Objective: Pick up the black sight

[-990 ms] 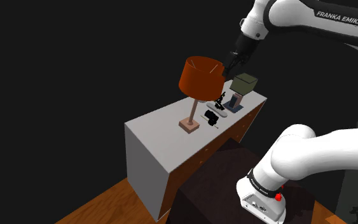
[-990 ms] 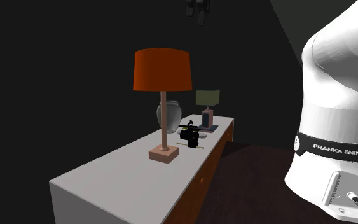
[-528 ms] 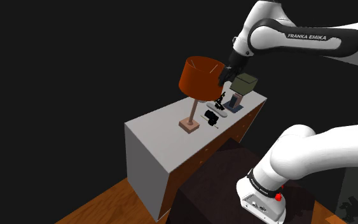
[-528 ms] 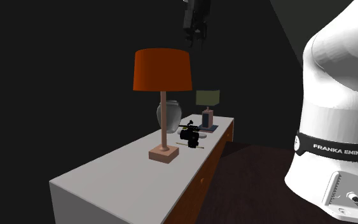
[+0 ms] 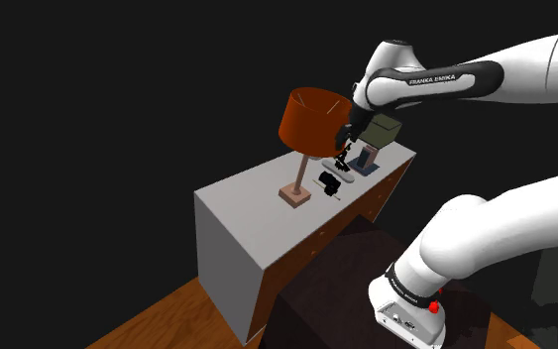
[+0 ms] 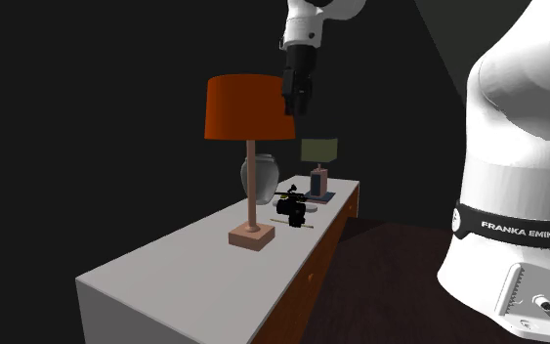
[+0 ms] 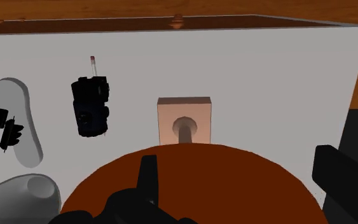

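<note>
Gripper [image 6: 296, 102]: hanging wide open, holding nothing, by the shade [image 5: 311, 119] rim.
Sight [image 7: 91, 106]: lying on the top [image 5: 247, 203] between lamp base [image 7: 184, 118] and a pale dish [image 7: 25, 137], a pencil [image 7: 93, 62] touching it.
Approach: likely needing to clear the shade sideways, then drop straight, fingers [image 7: 147, 175] straddling the sight's narrow sides.
Surface: white top, wood front [image 5: 316, 243].
Room: wood floor [image 5: 167, 317]; black area [image 5: 88, 119] surrounding.

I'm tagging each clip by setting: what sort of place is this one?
Likely a living room or bedroom at home: a long white-topped cabinet carries a lamp with an orange shade and a vase, and the floor is wood. The surroundings are too dark to say more.
</note>
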